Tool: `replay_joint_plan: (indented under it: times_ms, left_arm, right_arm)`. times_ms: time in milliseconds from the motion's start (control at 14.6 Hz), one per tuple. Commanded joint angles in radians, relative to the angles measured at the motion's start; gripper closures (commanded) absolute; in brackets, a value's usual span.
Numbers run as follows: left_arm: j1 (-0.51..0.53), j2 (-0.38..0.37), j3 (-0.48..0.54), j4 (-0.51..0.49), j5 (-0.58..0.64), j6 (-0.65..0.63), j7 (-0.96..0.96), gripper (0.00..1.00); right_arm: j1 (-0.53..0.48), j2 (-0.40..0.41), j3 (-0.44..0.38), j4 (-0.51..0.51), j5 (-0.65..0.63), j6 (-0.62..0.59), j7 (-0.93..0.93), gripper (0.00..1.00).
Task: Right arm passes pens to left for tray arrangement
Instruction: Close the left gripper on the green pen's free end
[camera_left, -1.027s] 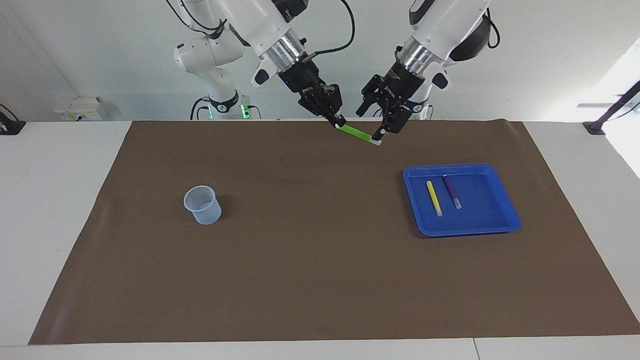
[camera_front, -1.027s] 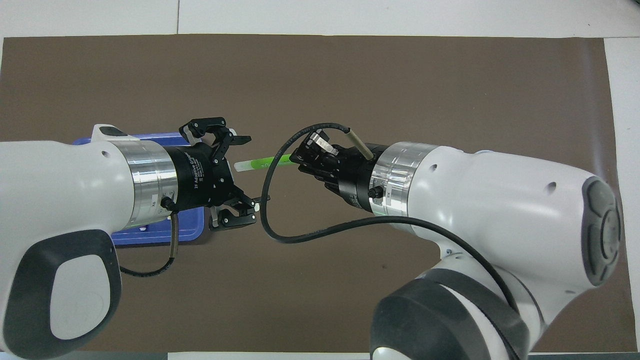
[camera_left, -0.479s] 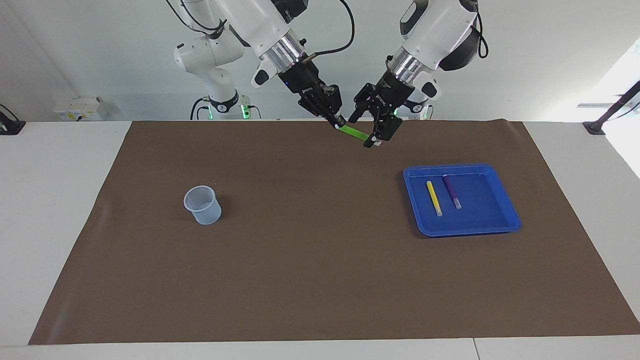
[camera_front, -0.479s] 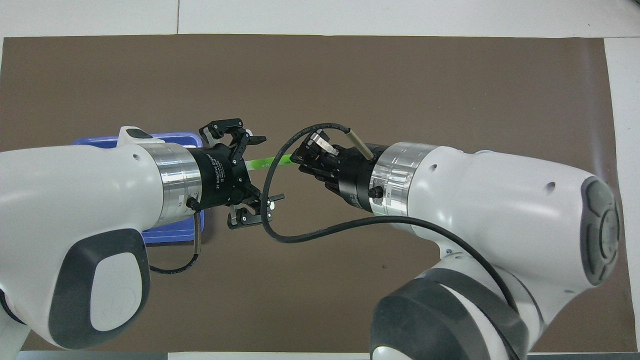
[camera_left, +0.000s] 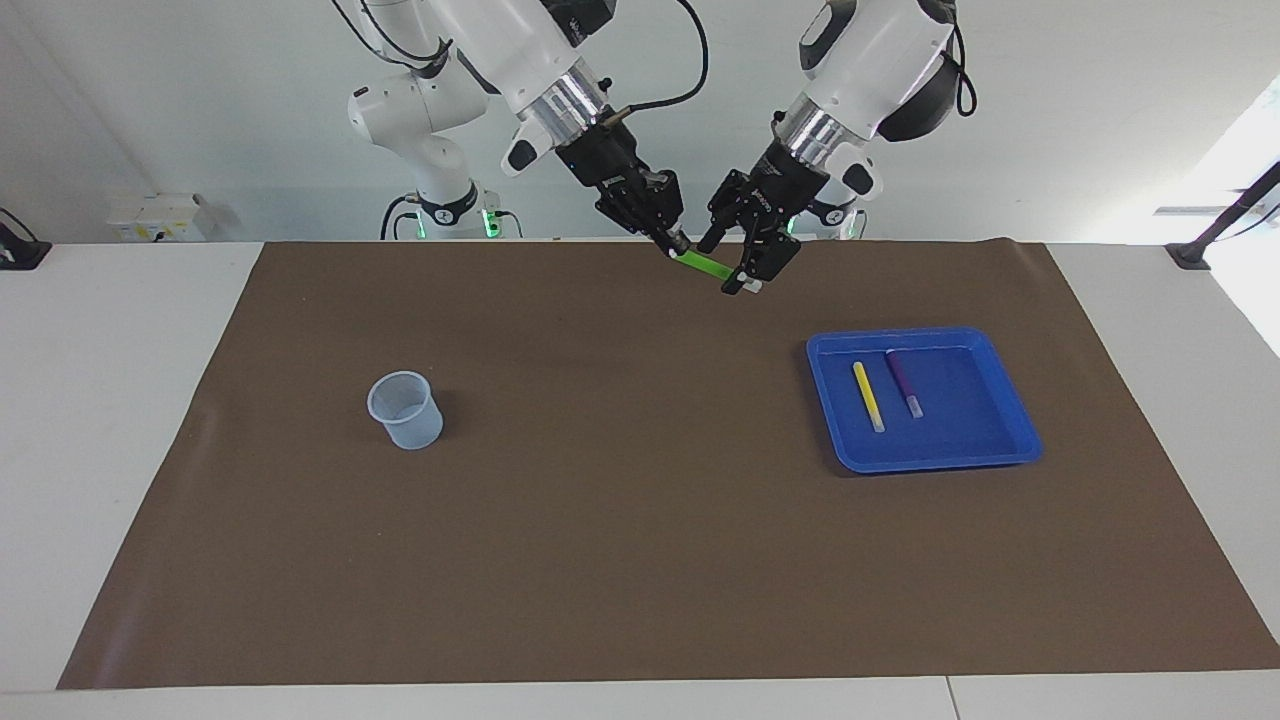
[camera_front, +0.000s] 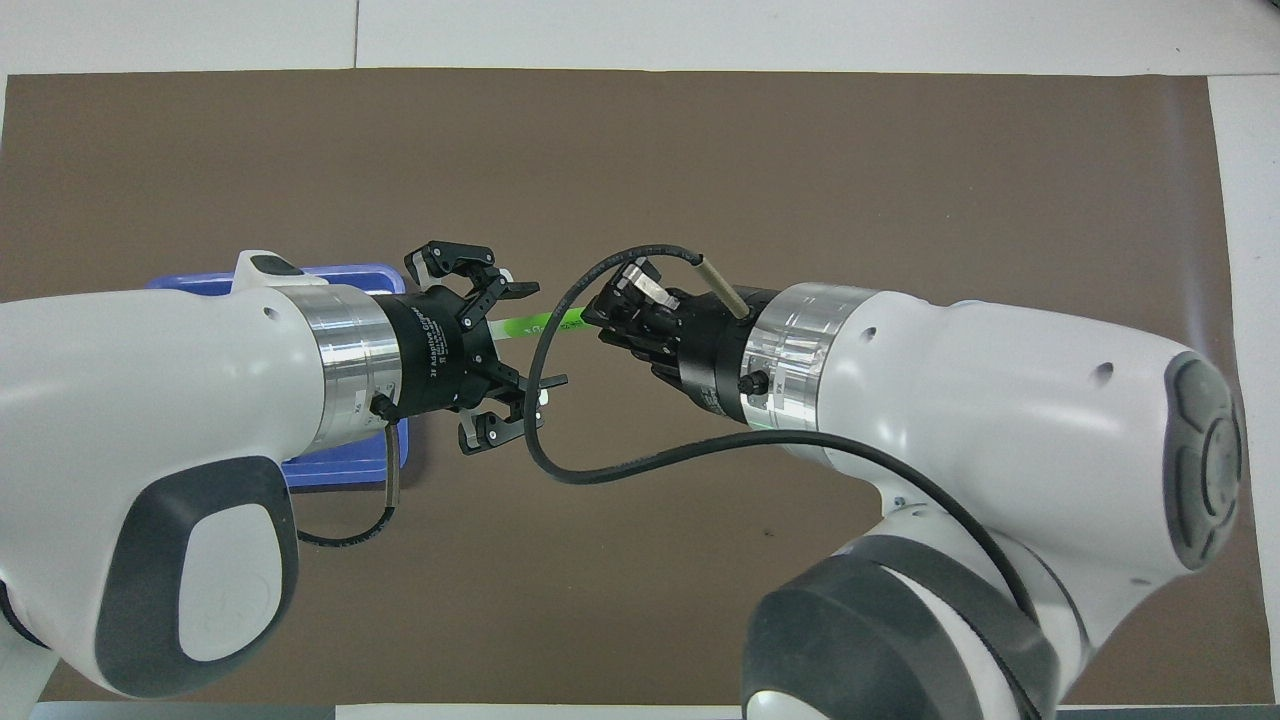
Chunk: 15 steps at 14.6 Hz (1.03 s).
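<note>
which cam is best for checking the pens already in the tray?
Facing view: the yellow pen and purple pen lie side by side, apart, in the blue tray. In the overhead view the left arm covers most of the tray; neither pen shows.

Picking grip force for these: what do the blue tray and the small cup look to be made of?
Blue tray: likely plastic, glossy, with moulded rounded corners and a raised rim. Cup: probably thin translucent plastic, since the mat's brown shows faintly through its pale-blue wall.
</note>
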Motion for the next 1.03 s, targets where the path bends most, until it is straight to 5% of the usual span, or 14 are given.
replay_joint_plan:
  times_ms: [0, 205, 548, 616, 685, 753, 959]
  left_arm:
    - [-0.005, -0.006, 0.006, -0.009, 0.009, 0.015, 0.013, 0.6]
    - [-0.002, -0.006, 0.007, -0.007, 0.009, 0.016, 0.013, 0.97]
    - [-0.002, -0.002, 0.006, 0.0, 0.043, 0.024, 0.033, 1.0]
    - [-0.004, -0.002, 0.006, 0.0, 0.052, 0.024, 0.034, 1.0]
    - [-0.002, -0.002, 0.007, 0.0, 0.052, 0.026, 0.036, 1.0]
    - [0.002, -0.002, 0.007, 0.0, 0.054, 0.026, 0.037, 1.0]
    - [0.025, 0.001, 0.007, -0.001, 0.052, 0.027, 0.089, 1.0]
  right_arm:
    - [-0.01, -0.022, 0.003, -0.027, 0.024, 0.018, -0.031, 1.0]
    - [-0.011, -0.022, 0.003, -0.027, 0.024, 0.018, -0.031, 1.0]
    - [-0.013, -0.022, 0.003, -0.027, 0.024, 0.016, -0.031, 1.0]
    - [-0.013, -0.021, 0.003, -0.027, 0.024, 0.015, -0.031, 0.87]
    - [-0.013, -0.021, 0.003, -0.027, 0.024, 0.013, -0.024, 0.2]
    - [-0.013, -0.022, 0.003, -0.025, 0.024, 0.005, -0.02, 0.0]
    - [-0.017, -0.019, -0.001, -0.016, 0.006, -0.022, -0.089, 0.0]
